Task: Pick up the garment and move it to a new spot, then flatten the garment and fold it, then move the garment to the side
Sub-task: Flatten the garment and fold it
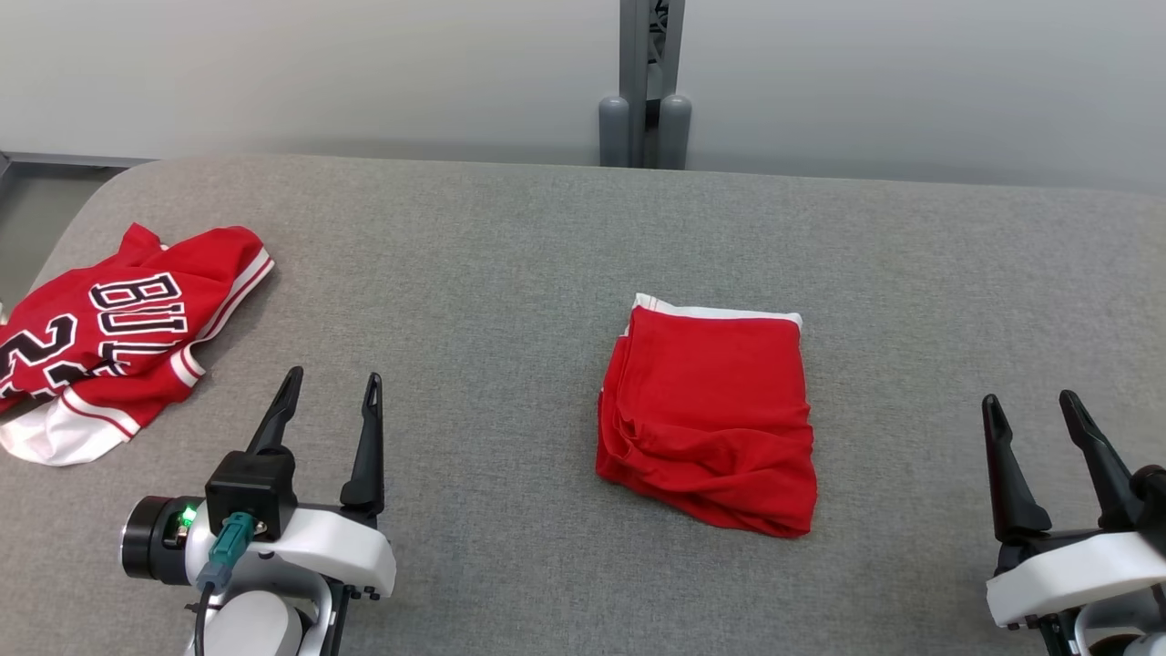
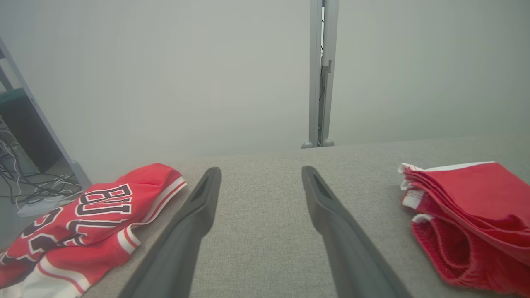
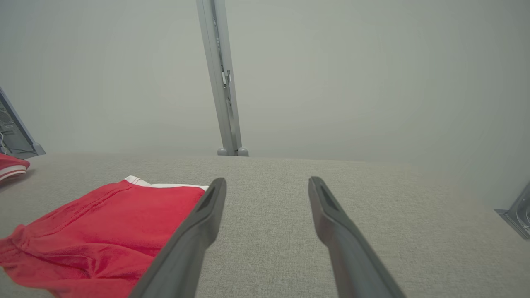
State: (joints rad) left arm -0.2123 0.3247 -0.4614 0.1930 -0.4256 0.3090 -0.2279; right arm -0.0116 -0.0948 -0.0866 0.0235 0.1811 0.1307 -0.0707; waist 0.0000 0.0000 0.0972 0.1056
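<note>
The folded red garment point(image 1: 710, 419) is lying flat at the middle of the grey table point(image 1: 510, 255). Its slightly longer axis is running away from the robot, with the white-trimmed edge pointing at the far wall. A crumpled red jersey point(image 1: 118, 346) is sprawling at the table's left edge, cut off by the frame, its lettering only partly readable. The left gripper point(image 1: 333, 375) and right gripper point(image 1: 1028, 398) are hovering on either side, fingers spread apart, holding nothing.

- The left gripper point(image 1: 333, 375) has two long, dark, tapering fingers with slotted tips, on a glossy white moulded wrist shell point(image 1: 319, 547).
- A black boxy block point(image 1: 250, 487) sits on that shell, with a teal plug point(image 1: 228, 539) and a thin black cable point(image 1: 202, 620).
- A black round cap point(image 1: 146, 539) carries a small green light point(image 1: 189, 517).
- The right gripper point(image 1: 1027, 399) has the same dark fingers and white shell.
</note>
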